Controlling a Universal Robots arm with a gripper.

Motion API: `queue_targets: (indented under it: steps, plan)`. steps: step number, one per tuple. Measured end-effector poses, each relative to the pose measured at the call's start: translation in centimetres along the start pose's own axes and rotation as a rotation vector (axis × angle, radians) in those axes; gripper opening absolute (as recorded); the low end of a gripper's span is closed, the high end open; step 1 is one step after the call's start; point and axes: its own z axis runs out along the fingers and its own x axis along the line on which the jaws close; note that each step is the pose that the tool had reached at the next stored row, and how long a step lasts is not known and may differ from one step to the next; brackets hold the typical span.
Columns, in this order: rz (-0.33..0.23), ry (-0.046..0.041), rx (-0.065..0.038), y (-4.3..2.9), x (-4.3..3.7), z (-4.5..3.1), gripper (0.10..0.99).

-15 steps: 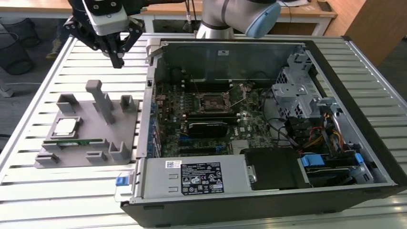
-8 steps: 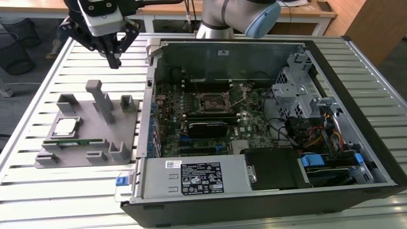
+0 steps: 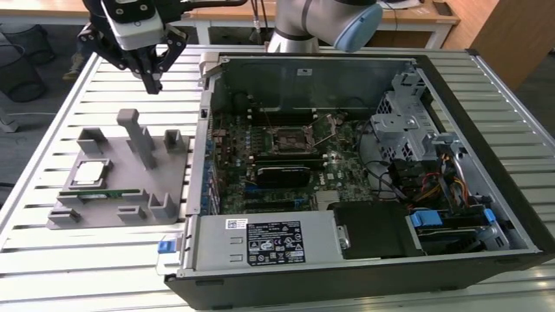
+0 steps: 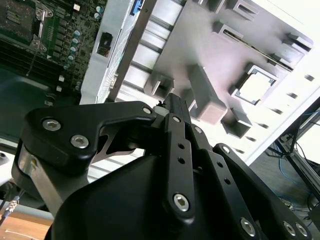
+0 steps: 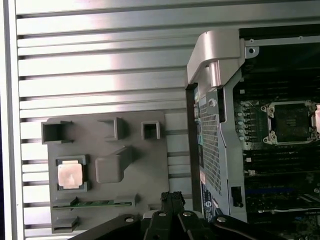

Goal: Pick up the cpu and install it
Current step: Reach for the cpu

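The cpu point(image 3: 90, 172), a small silvery square chip, lies in a pocket of the grey holder block point(image 3: 130, 208) on the slatted table, at the exterior view's left. Both wrist views show the cpu point(image 4: 255, 86) point(image 5: 70, 175) in that pocket. My gripper point(image 3: 155, 86) hangs high above the table, beyond the holder's far end and well apart from the cpu. Its fingers point(image 4: 175, 112) point(image 5: 172, 200) are pressed together with nothing between them. The black metal-framed socket point(image 3: 290, 136) point(image 5: 292, 122) sits on the motherboard inside the open computer case.
The open case point(image 3: 485, 97) takes up the middle and right of the table point(image 3: 52, 253). A green memory stick point(image 3: 100, 193) point(image 5: 92, 203) lies in a slot beside the cpu. Upright grey posts point(image 3: 137, 136) rise from the holder. Drive cage and cables point(image 3: 416, 143) fill the case's right side.
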Motion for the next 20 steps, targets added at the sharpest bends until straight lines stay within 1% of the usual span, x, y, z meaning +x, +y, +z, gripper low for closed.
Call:
queue_targets:
  steps: [20]
  plan:
    - [0.0,0.0045,0.0,-0.09,1.07,0.19,0.106]
